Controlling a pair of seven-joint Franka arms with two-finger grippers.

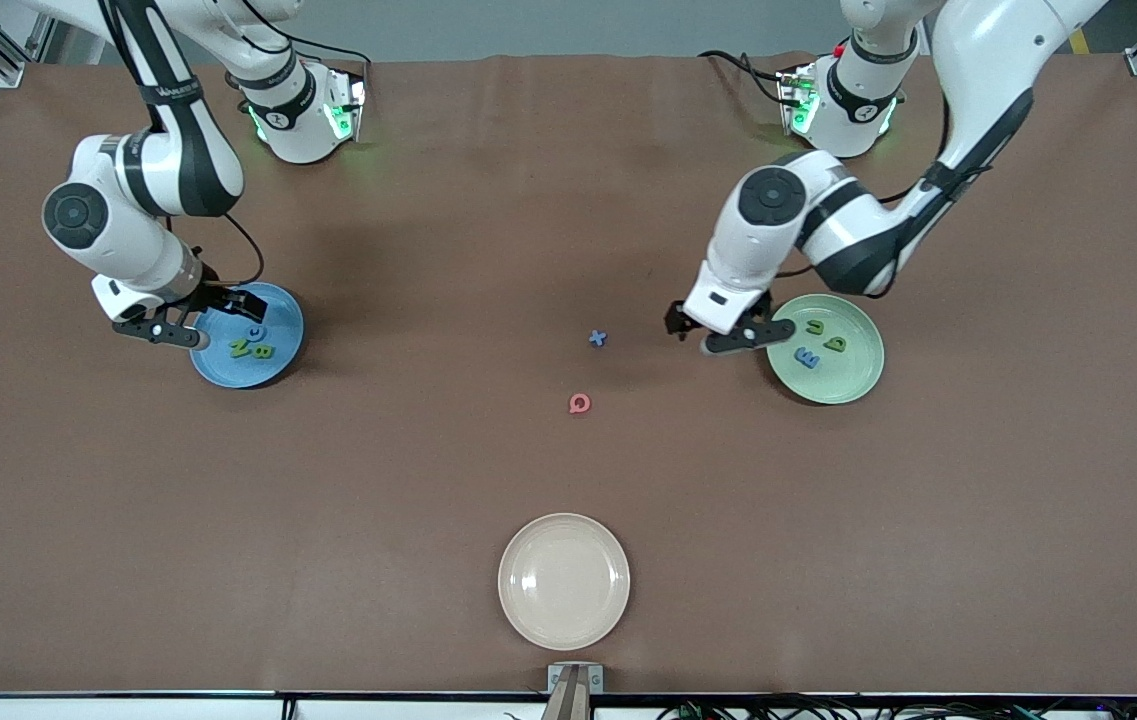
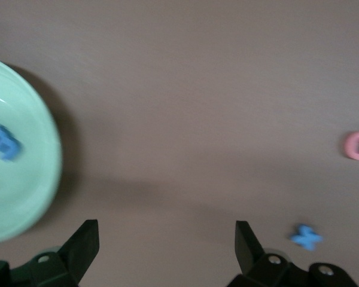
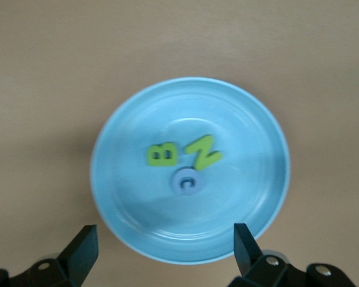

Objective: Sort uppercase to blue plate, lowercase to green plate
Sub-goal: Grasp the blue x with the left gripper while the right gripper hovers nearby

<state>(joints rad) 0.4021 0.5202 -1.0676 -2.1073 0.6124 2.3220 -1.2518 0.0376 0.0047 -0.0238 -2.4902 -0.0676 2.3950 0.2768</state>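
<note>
Between my parted left gripper [image 1: 718, 338] fingers lies bare table, green plate [image 1: 843, 378] just beside, so I fear its short hop to the blue x [image 1: 598, 338] could nudge the Q [image 1: 579, 403]. Below my right gripper [image 1: 190, 322], also spread and empty, the blue plate [image 3: 137, 233] shows B [image 3: 161, 154], N [image 3: 204, 152], C [image 3: 187, 180]; nothing else reads.

Left gripper [image 1: 718, 335] open, well above the table; right gripper [image 1: 190, 322] open, well above the table
</note>
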